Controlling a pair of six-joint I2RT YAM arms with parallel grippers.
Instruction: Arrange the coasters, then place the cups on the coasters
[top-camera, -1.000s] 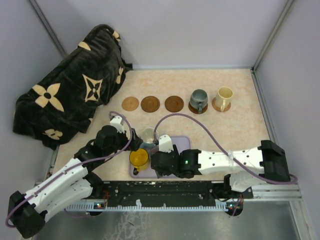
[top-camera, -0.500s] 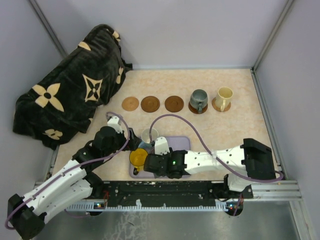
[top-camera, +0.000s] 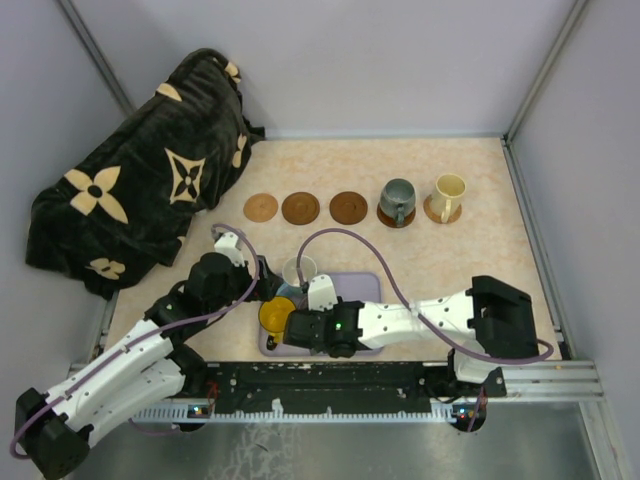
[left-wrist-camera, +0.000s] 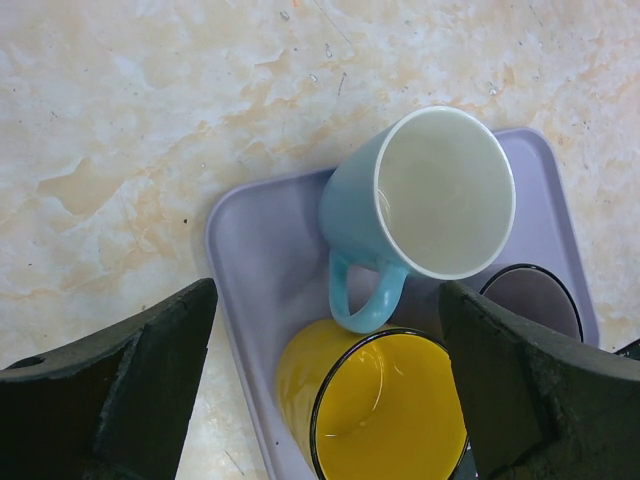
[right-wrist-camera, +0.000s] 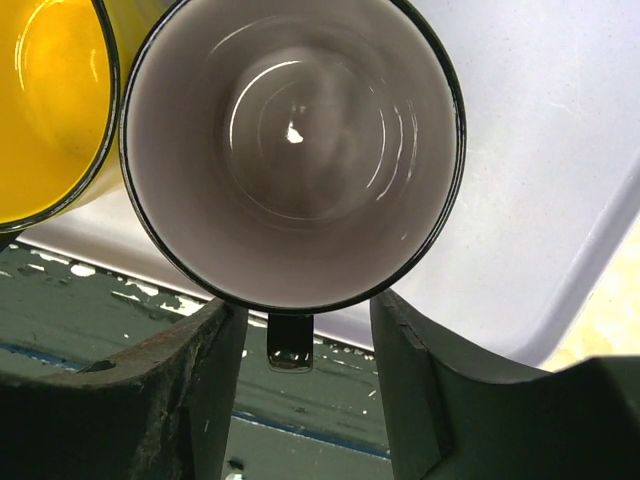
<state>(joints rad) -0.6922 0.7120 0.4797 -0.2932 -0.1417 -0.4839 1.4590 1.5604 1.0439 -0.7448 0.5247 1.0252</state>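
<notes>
Three bare coasters (top-camera: 260, 208) (top-camera: 300, 208) (top-camera: 348, 208) lie in a row. To their right a dark grey-green cup (top-camera: 397, 203) and a cream cup (top-camera: 447, 198) each stand on a coaster. In the lavender tray (left-wrist-camera: 255, 260) are a white-and-blue cup (left-wrist-camera: 430, 195), a yellow cup (left-wrist-camera: 385, 410) and a mauve cup (right-wrist-camera: 290, 150). My left gripper (left-wrist-camera: 325, 335) hangs wide open above the yellow and blue cups, holding nothing. My right gripper (right-wrist-camera: 307, 310) straddles the mauve cup's handle (right-wrist-camera: 290, 345), with a gap on each side. Its fingers (right-wrist-camera: 170, 390) are narrowed but open.
A black blanket with tan flower prints (top-camera: 140, 190) is heaped at the back left. The tray (top-camera: 365, 290) lies at the table's near edge, just ahead of the arm bases. Grey walls close in the table on three sides.
My right arm has lowered over the tray, and its jaws have narrowed around the mauve cup's handle. The left arm has barely shifted.
</notes>
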